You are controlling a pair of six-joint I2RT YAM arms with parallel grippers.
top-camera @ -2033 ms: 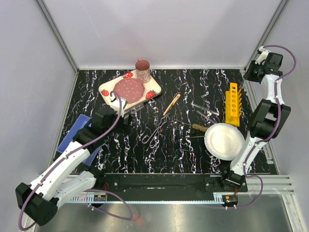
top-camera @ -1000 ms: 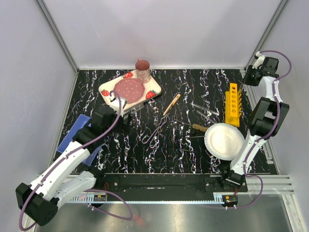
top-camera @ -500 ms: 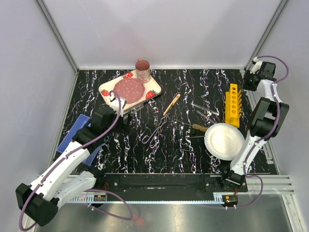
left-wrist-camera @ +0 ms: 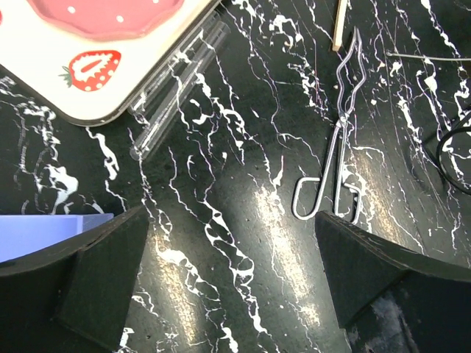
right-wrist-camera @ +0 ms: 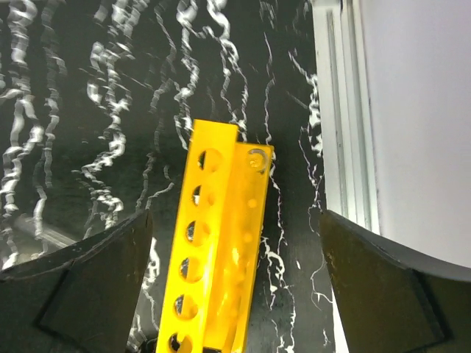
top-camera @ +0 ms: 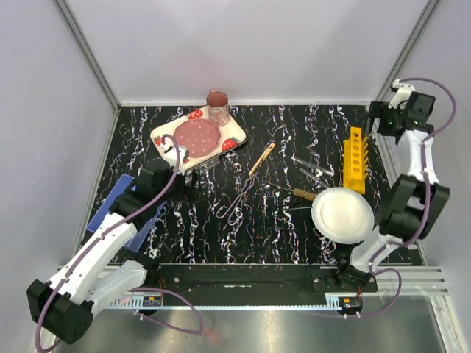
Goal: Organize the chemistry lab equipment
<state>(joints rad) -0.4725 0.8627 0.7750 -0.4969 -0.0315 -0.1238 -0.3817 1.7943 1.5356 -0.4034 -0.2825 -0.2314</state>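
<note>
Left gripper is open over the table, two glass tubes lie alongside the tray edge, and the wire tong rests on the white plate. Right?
Not quite. The wire tong lies on the bare black table, well away from the white plate; the left wrist view shows it. The rest stands: the left gripper is open, and two glass tubes lie alongside the tray edge.
</note>
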